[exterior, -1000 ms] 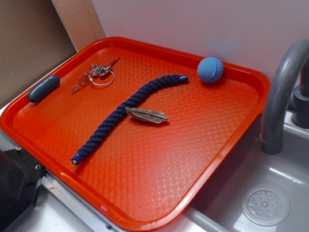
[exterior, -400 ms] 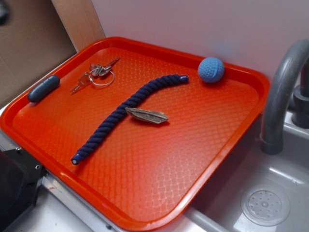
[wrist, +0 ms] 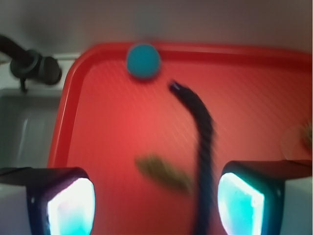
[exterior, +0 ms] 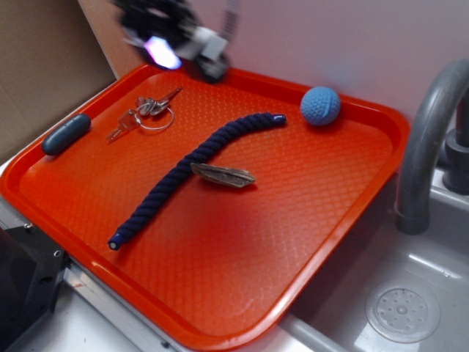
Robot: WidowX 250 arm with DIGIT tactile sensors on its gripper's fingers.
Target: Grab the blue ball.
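Exterior: high oblique; wrist: downward between jaws; shared tray (exterior: 381, 158).

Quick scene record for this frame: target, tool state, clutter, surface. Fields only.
target: blue ball, far corner of the orange tray, near the grey faucet
tool: blurred, at the tray's far edge, above the keys; apart from the ball
tool state: fingers spread wide in wrist view, nothing between them
clutter: navy rope diagonal across tray; feather-like brown piece touching the rope; grey-blue capsule on the left rim
ball contact: none
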